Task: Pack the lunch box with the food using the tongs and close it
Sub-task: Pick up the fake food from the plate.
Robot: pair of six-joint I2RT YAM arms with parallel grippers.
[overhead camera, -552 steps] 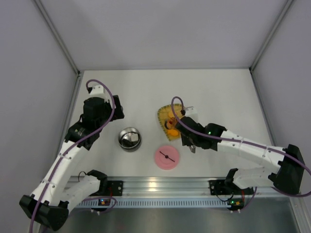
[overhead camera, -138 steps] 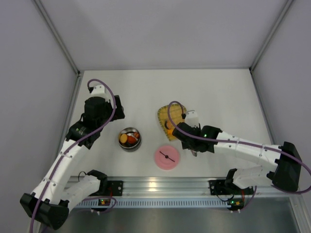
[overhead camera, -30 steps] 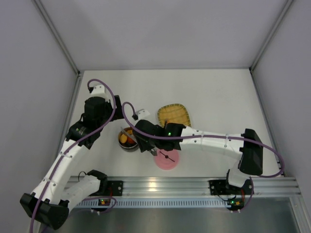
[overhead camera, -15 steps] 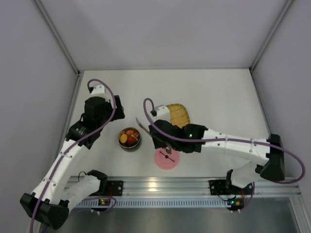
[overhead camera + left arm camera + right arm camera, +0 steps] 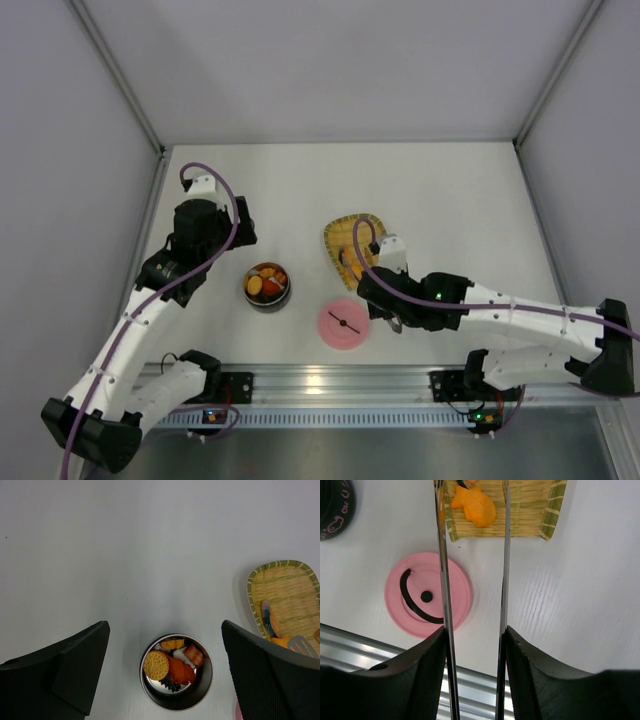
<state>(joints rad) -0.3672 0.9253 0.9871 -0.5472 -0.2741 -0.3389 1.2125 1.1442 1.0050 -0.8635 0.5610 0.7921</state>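
The lunch box [image 5: 267,285], a small steel bowl, stands on the white table with food [image 5: 172,667] inside: a round biscuit, orange, red and dark pieces. My left gripper [image 5: 165,680] hangs open high above it. The pink lid [image 5: 343,324] lies flat to the bowl's right. My right gripper [image 5: 474,640] is shut on the tongs [image 5: 442,580], whose two arms stand apart and reach out over the yellow tray [image 5: 355,243]. An orange fish-shaped piece [image 5: 472,505] lies on the tray between the tong arms. A tong tip [image 5: 301,644] shows beside more food [image 5: 270,620].
The right arm [image 5: 500,315] stretches along the near right of the table, just right of the lid [image 5: 427,600]. A metal rail [image 5: 320,385] runs along the near edge. Grey walls close in the table on the left, right and far sides.
The right arm has swung the tongs from over the lunch box back right to the tray. The left arm has not moved.
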